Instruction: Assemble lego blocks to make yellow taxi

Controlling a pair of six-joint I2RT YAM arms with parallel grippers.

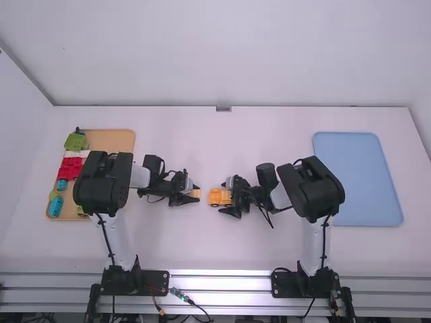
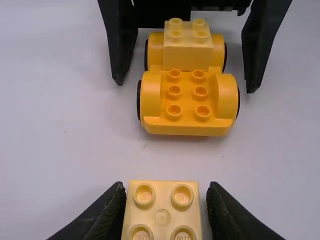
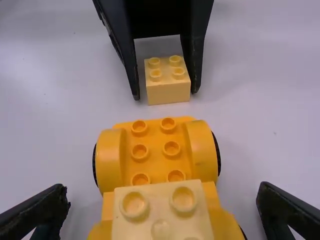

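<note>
Left gripper (image 1: 193, 193) stands slightly parted around the loose pale yellow block (image 3: 168, 93), one finger against its side and a sliver of gap by the other. Bare table (image 1: 202, 239) separates that block from the wheeled orange base (image 2: 186, 107), which has another pale block (image 2: 188, 50) on its far end. Right gripper (image 1: 229, 197) is wide open around that base, with room between each finger and its wheels.
</note>
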